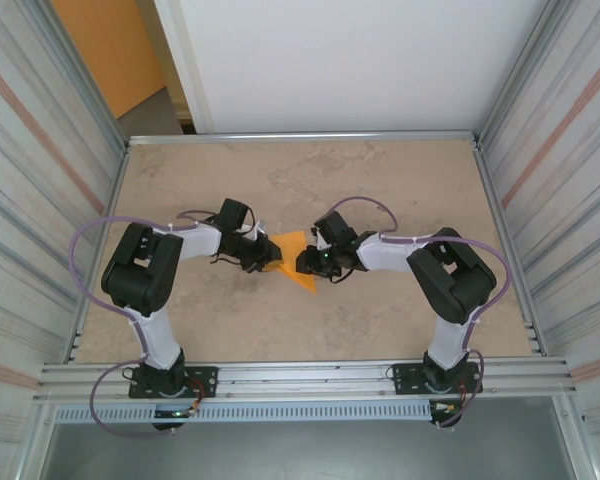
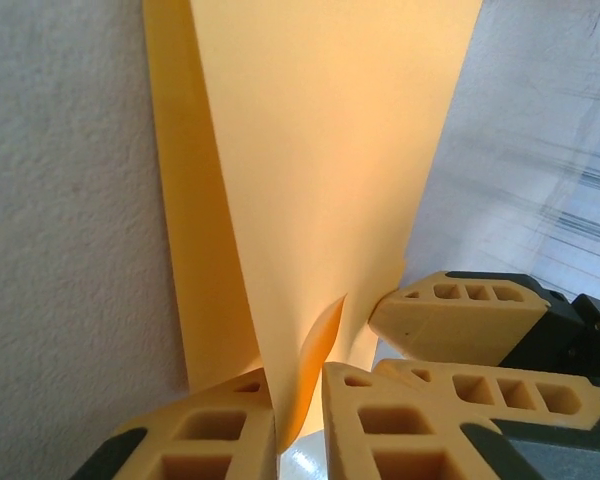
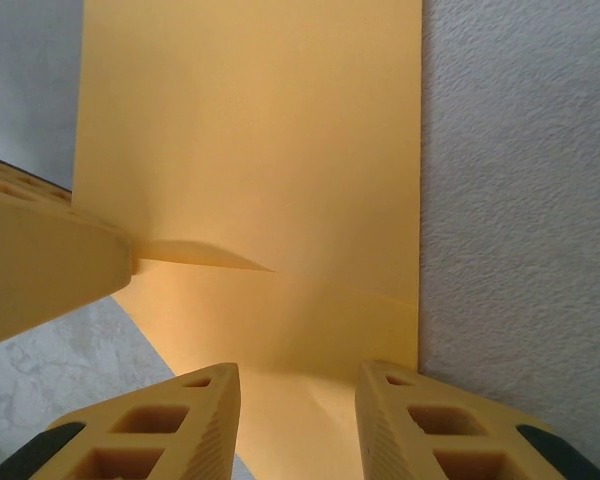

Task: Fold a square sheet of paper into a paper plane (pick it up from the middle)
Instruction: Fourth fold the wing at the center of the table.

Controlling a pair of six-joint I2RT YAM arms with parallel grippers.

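Paper, thin, light & floppy, sits mid-bench between both hands. Left hand is part open around its edge. Right hand has fingers apart w/ sheet across the gap. Prob. best held at creased edge, lightly; creases and tears easily.

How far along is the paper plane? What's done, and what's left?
Done: the orange paper is already folded, with overlapping layers and a crease visible, and it shows a pointed outline from above. At hand: the left hand is part open around a folded edge, while the right hand straddles the paper, open. Left: it is not yet a narrow dart, so more folds seem needed.
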